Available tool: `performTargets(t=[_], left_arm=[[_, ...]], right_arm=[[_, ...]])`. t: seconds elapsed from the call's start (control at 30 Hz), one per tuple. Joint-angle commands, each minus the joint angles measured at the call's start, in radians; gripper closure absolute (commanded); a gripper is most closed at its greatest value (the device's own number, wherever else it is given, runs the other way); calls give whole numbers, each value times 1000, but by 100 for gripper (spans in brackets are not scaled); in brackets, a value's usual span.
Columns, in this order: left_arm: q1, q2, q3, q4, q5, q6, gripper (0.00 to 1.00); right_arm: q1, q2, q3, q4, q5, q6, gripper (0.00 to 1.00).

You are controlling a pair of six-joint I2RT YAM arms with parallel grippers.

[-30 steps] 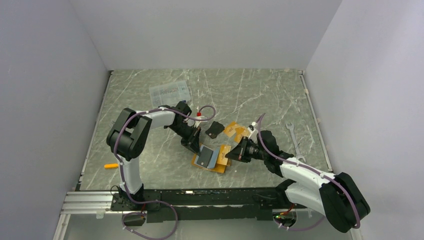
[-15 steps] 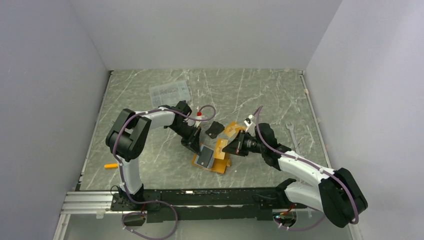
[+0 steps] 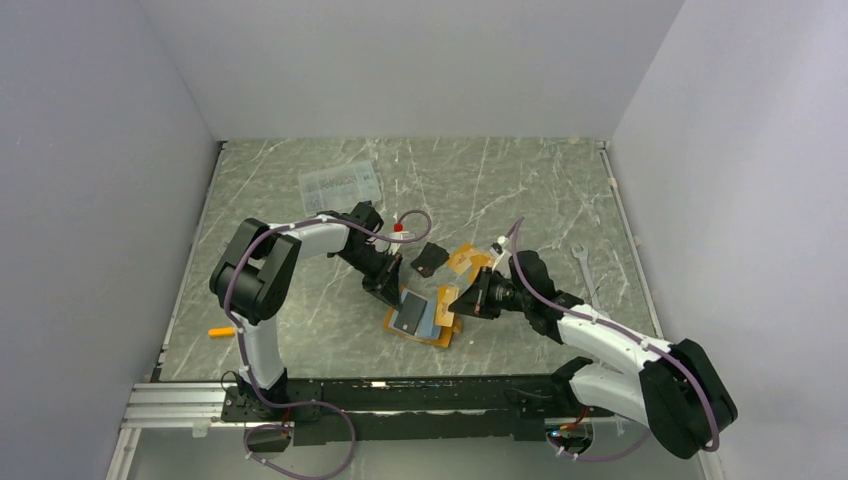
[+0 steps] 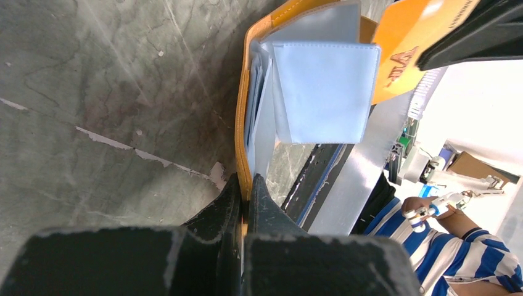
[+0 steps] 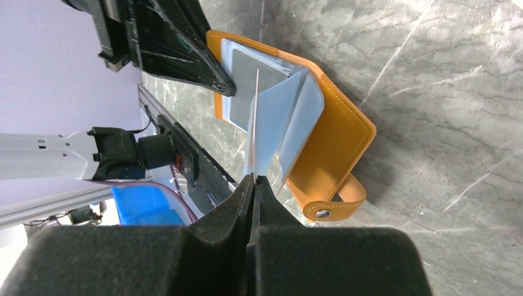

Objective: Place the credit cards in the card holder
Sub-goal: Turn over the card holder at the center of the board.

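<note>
Two grippers both pinched tight | left gripper (image 4: 245,185) clamps the orange edge of the card holder (image 5: 339,135), which lies open near centre | right gripper (image 5: 254,179) clamps orange card (image 4: 419,31) edge-on over the pale blue pockets | card lettering unreadable | black card (image 3: 430,259) just beyond.

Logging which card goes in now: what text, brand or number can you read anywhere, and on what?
"VA", perhaps: dark print on the orange card, partly hidden, so unsure.
Too small to read: marks on the clear box.
None seen on the wallet.
</note>
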Motion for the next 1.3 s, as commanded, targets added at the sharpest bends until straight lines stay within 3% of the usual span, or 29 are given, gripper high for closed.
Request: performTargets(t=[0.0, 0.23, 0.4, 0.47, 0.63, 0.83, 1.07, 1.27], left_arm=[[-4, -45, -7, 23, 5, 25, 99], [-4, -47, -8, 24, 8, 23, 99], [-4, -38, -7, 30, 8, 16, 99], [-3, -29, -5, 29, 17, 13, 93], [24, -12, -12, 48, 70, -19, 62], [116, -4, -55, 105, 183, -78, 55], [116, 28, -48, 112, 234, -84, 57], [78, 70, -41, 124, 131, -105, 80]], right_arm=[[28, 49, -9, 90, -4, 23, 100], [45, 21, 25, 41, 24, 6, 100], [101, 135, 61, 122, 18, 13, 100], [117, 186, 77, 148, 19, 8, 100], [121, 285, 92, 211, -1, 4, 100], [120, 338, 78, 244, -8, 2, 100], [120, 421, 71, 321, -45, 15, 100], [119, 428, 23, 380, -72, 30, 100]])
